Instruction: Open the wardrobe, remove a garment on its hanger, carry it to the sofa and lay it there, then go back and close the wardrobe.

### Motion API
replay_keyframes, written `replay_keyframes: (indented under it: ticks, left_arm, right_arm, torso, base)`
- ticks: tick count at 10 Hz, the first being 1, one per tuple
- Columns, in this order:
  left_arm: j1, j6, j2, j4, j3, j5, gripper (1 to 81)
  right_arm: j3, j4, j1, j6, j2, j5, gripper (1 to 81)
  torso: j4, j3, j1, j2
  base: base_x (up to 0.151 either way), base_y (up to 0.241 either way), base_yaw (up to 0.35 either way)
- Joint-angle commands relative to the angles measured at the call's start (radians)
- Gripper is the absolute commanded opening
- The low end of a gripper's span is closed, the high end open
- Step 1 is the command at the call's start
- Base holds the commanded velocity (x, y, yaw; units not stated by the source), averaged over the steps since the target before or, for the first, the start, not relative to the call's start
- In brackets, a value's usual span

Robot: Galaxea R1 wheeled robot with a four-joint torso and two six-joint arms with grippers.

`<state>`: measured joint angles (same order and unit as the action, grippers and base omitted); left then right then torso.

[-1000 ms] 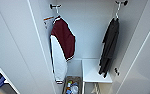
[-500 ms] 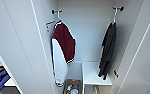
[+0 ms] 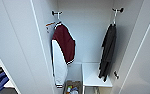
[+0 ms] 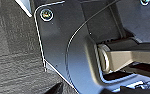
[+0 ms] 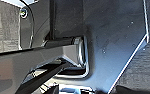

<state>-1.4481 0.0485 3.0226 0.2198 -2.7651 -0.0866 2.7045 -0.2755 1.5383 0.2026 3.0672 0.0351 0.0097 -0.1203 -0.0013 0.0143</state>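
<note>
Garment (image 3: 107,51), dark and long, hung on its white hanger (image 3: 114,18) from a hook at the right inside the open wardrobe (image 3: 91,32); a maroon jacket (image 3: 62,50) hung at the left. Neither claw was clenched.

The wardrobe (image 3: 18,45) is plain white inside and out; the garment (image 3: 108,52) is black, on a white hanger (image 3: 114,18); the jacket (image 3: 62,47) is maroon with white sleeves, its cuffs apparently striped; the floor (image 4: 13,50) is dark grey.
</note>
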Motion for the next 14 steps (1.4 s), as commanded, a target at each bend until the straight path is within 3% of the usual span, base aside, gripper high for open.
replay_keyframes:
  ticks: [1,9,14]
  left_arm:
    - [0.054,-0.010,-0.005,-0.005,-0.001,-0.059,81.1]
    - [0.054,-0.010,-0.005,-0.005,-0.001,-0.058,81.1]
    - [0.054,-0.010,-0.005,-0.005,0.001,-0.058,81.1]
  right_arm:
    - [-0.006,-0.013,-0.042,0.008,0.012,0.069,81.1]
    - [-0.011,-0.013,-0.043,0.008,0.014,0.069,81.1]
    - [-0.009,-0.013,-0.043,0.009,0.017,0.069,81.1]
  torso:
    - [0.000,0.000,0.001,0.000]
    - [0.000,0.000,0.001,0.000]
    - [0.000,0.000,0.002,0.000]
  base:
    - [0.086,0.000,0.000]
    - [0.090,0.000,0.000]
    - [0.100,-0.068,0.000]
